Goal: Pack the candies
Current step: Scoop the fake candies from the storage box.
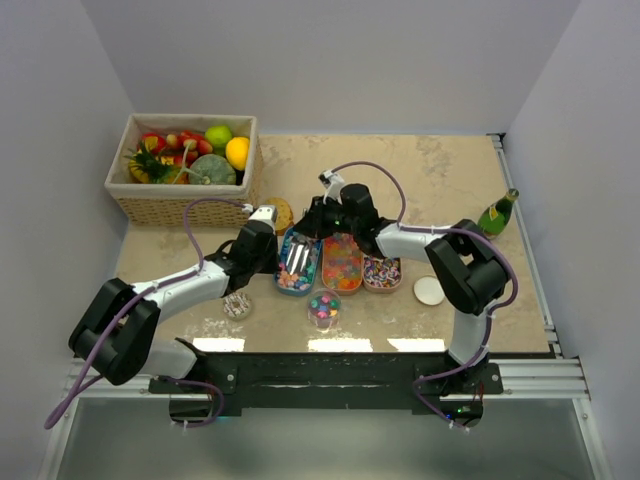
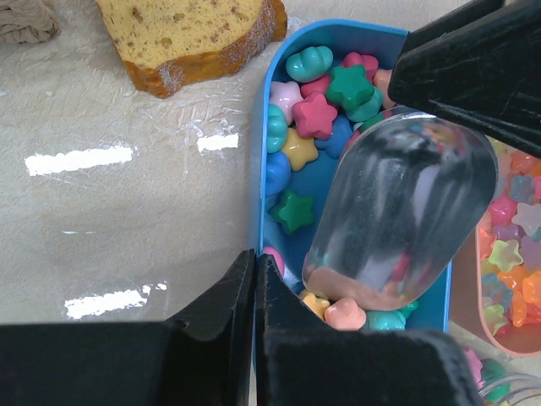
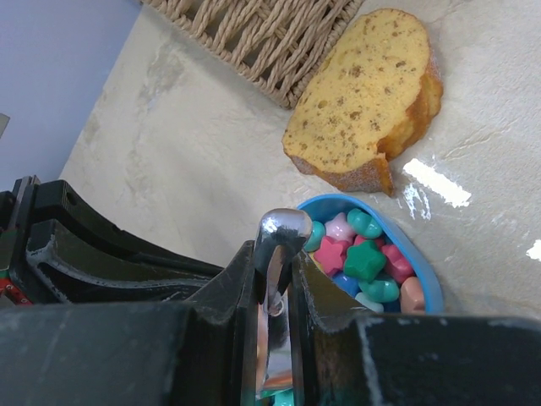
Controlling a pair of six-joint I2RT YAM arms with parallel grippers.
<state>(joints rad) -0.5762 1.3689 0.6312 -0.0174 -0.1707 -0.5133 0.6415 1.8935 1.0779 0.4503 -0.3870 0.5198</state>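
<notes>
Pastel star and shell candies point(image 2: 314, 114) fill a blue tray point(image 1: 297, 266). Beside it stand an orange tray of orange-red candies point(image 1: 342, 262) and a pink tray of small mixed candies point(image 1: 381, 271). My right gripper point(image 3: 275, 272) is shut on the handle of a shiny metal spoon point(image 3: 283, 227). The spoon's bowl point(image 2: 397, 211) lies down among the candies in the blue tray. My left gripper point(image 2: 255, 260) is shut, its jaws pinching the blue tray's left rim point(image 2: 258, 182). In the top view the left gripper point(image 1: 276, 264) and the right gripper point(image 1: 316, 224) meet over the blue tray.
A small clear cup of candies point(image 1: 323, 308) and a small donut point(image 1: 237, 305) stand in front of the trays, a white lid point(image 1: 429, 290) to the right. A cake slice point(image 2: 194, 34) lies behind the blue tray. A wicker fruit basket point(image 1: 185, 165) stands back left, a green bottle point(image 1: 497, 212) at right.
</notes>
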